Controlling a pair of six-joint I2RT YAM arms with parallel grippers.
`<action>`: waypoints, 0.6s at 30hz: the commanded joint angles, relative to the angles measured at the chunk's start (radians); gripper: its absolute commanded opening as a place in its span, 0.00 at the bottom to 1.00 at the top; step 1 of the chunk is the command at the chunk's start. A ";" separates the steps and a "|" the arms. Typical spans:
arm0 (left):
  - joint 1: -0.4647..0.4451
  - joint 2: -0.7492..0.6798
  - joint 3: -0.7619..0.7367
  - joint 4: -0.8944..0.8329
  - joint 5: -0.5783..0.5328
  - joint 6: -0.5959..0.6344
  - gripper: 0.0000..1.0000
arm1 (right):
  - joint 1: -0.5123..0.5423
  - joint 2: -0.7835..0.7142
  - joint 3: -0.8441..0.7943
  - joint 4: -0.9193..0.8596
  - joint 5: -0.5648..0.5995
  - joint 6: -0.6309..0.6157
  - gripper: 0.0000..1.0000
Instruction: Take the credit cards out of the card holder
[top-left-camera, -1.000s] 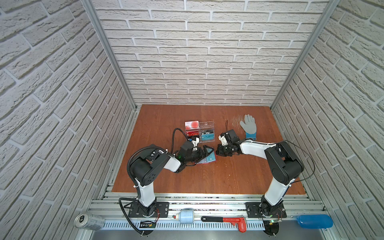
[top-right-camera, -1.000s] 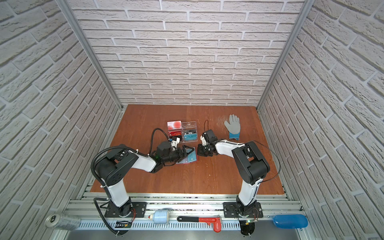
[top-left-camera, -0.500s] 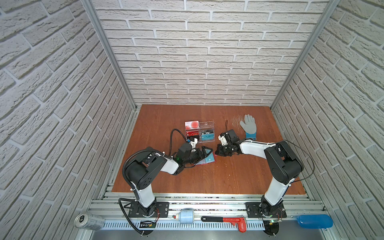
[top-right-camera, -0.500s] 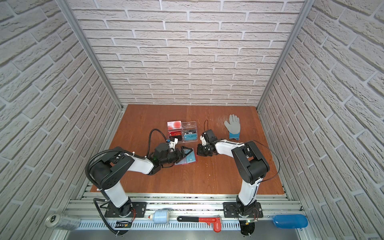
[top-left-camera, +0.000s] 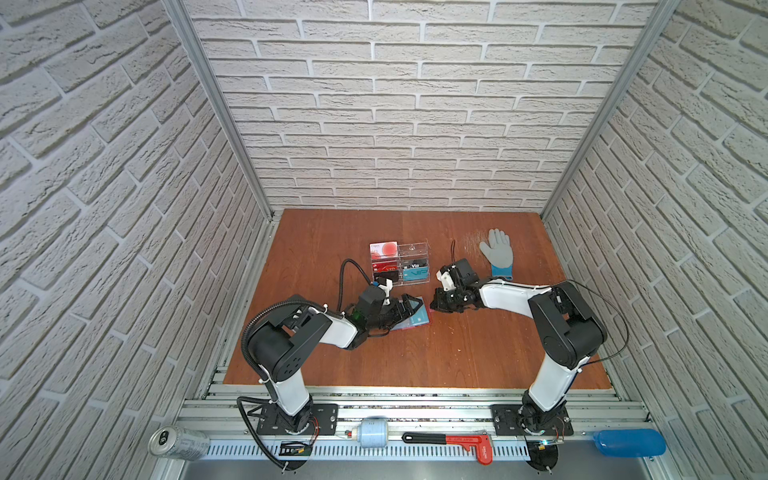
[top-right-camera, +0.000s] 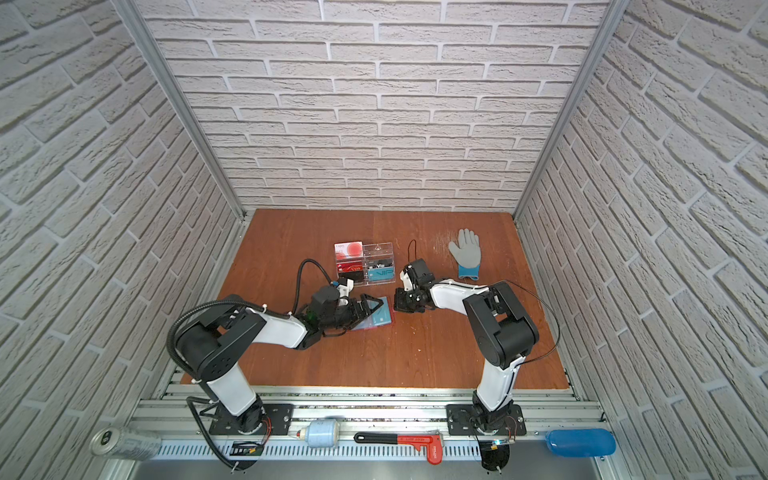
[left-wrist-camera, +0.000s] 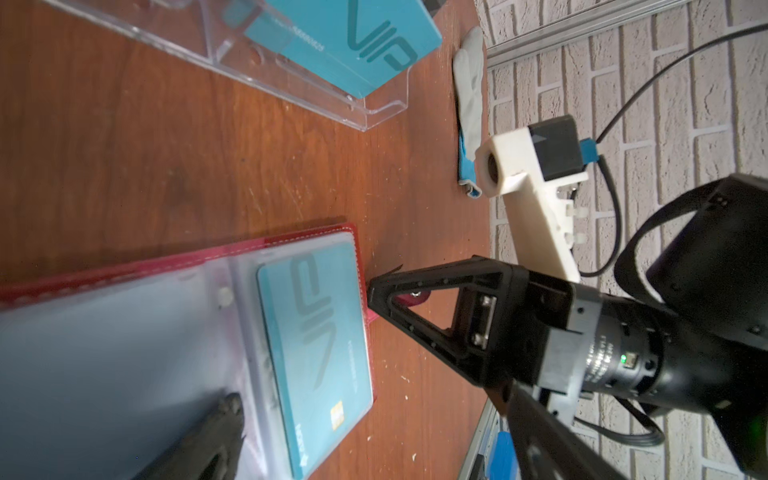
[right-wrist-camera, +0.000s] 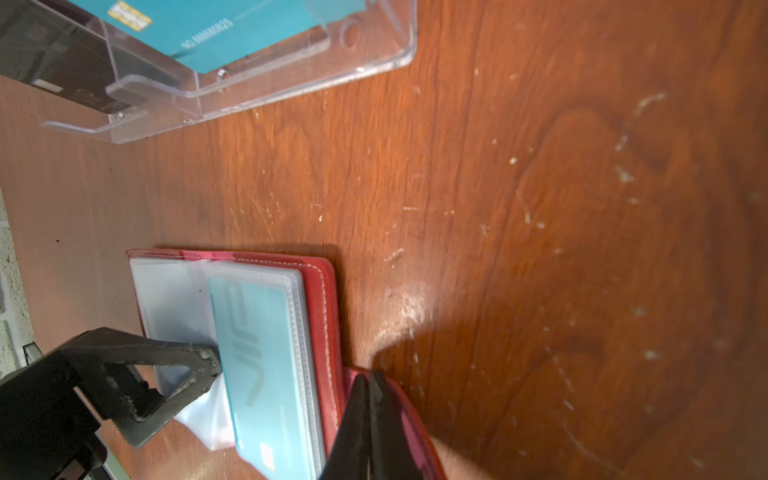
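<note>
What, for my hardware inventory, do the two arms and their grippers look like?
Both arms, left arm and right arm, have white links and black joint housings. The left gripper and right gripper have black triangular open-frame fingers. White camera mounts sit at the wrists, with black cables.

light: bright, even | shadows: soft | glare: sheen on table (right-wrist-camera: 409, 307) | blur: right pincer (right-wrist-camera: 368, 380) close-up soft
</note>
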 joint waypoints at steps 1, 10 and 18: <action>-0.013 0.024 0.014 0.048 0.000 -0.011 0.98 | 0.025 0.053 -0.019 -0.062 0.015 0.002 0.06; -0.023 0.022 0.001 0.074 -0.001 -0.019 0.98 | 0.025 0.053 -0.019 -0.062 0.012 0.002 0.06; -0.040 0.057 0.000 0.091 -0.009 -0.030 0.98 | 0.025 0.051 -0.018 -0.062 0.010 0.002 0.06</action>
